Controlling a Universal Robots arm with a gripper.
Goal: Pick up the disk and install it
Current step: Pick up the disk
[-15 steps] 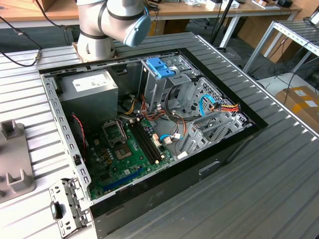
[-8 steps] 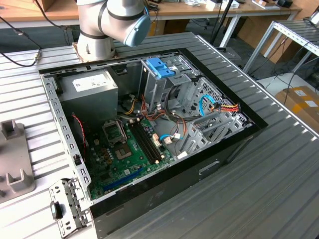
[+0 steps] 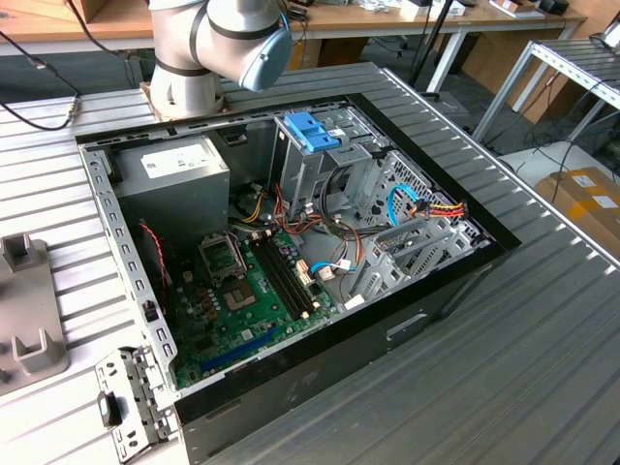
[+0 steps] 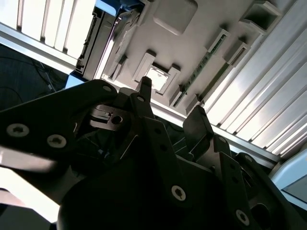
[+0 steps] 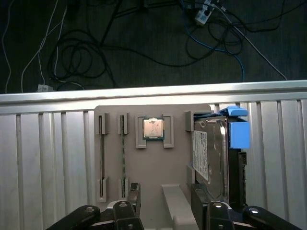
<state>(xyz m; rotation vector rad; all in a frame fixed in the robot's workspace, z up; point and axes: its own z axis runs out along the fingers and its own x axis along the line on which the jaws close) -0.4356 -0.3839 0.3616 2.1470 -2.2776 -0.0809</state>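
The black two-fingered gripper (image 5: 166, 203) hangs over a flat grey plastic parts holder (image 5: 153, 167) on the ribbed aluminium table (image 5: 48, 158). Its fingers (image 5: 133, 196) are about half open, with nothing between them but a raised rib of the holder. The disk, a grey metal hard drive in a light-blue plastic carrier (image 5: 211, 158), sits in the holder's end slot, just outside one finger rather than between the pair. It seems to stand on its long edge, probably so its flat faces can be pinched. A small square processor chip (image 5: 153, 128) rests in its own pocket ahead of the fingertips.
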